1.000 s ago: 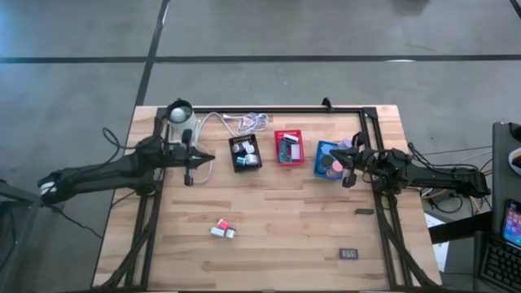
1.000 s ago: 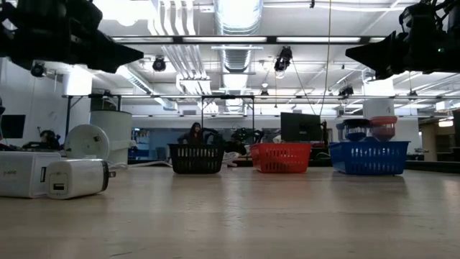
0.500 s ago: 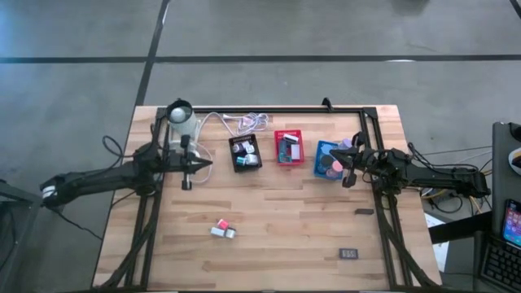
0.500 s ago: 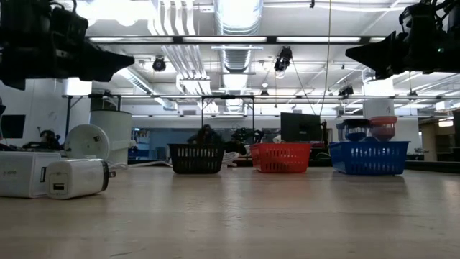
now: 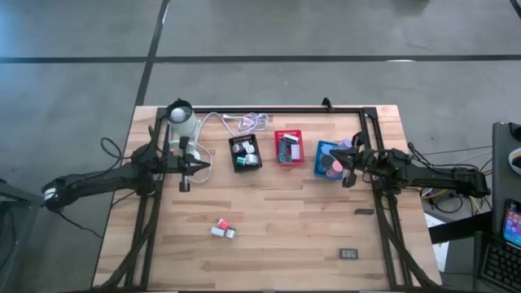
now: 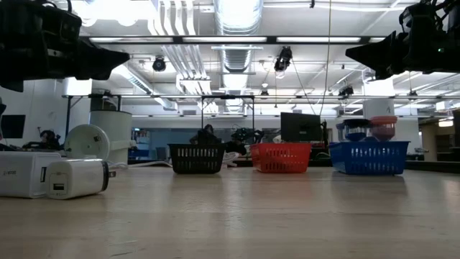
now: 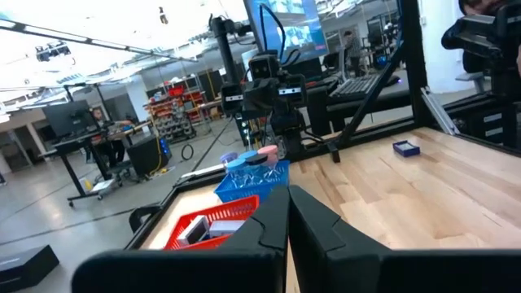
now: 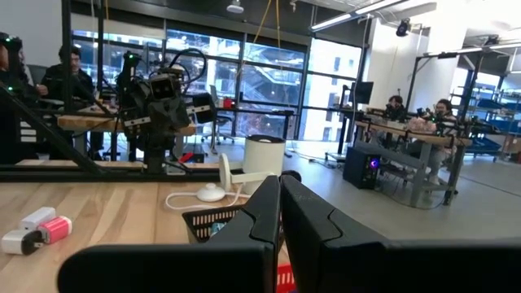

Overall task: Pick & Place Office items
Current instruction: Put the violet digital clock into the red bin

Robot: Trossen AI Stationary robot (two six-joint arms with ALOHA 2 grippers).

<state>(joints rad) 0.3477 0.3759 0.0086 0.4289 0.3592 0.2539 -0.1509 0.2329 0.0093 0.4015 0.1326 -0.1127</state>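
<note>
Three small blocks, one pink (image 5: 221, 223) and two white (image 5: 225, 233), lie on the wooden table near its middle front; the right wrist view shows them too (image 8: 37, 229). A dark rectangle (image 5: 348, 254) and another dark piece (image 5: 364, 212) lie at the right front. More office items fill the black tray (image 5: 245, 152), red tray (image 5: 288, 147) and blue tray (image 5: 328, 159). My left gripper (image 5: 203, 165) hovers shut and level, left of the black tray. My right gripper (image 5: 343, 165) hovers shut at the blue tray's right side.
A white coiled cable (image 5: 248, 122) and a white round device (image 5: 180, 115) sit at the back left. Black frame rails (image 5: 383, 236) run along the table's sides and back. Bare wood lies between the trays and the near edge. People sit at desks beyond the table.
My left gripper has come down and moved a little toward the table's near edge, staying shut and level.
</note>
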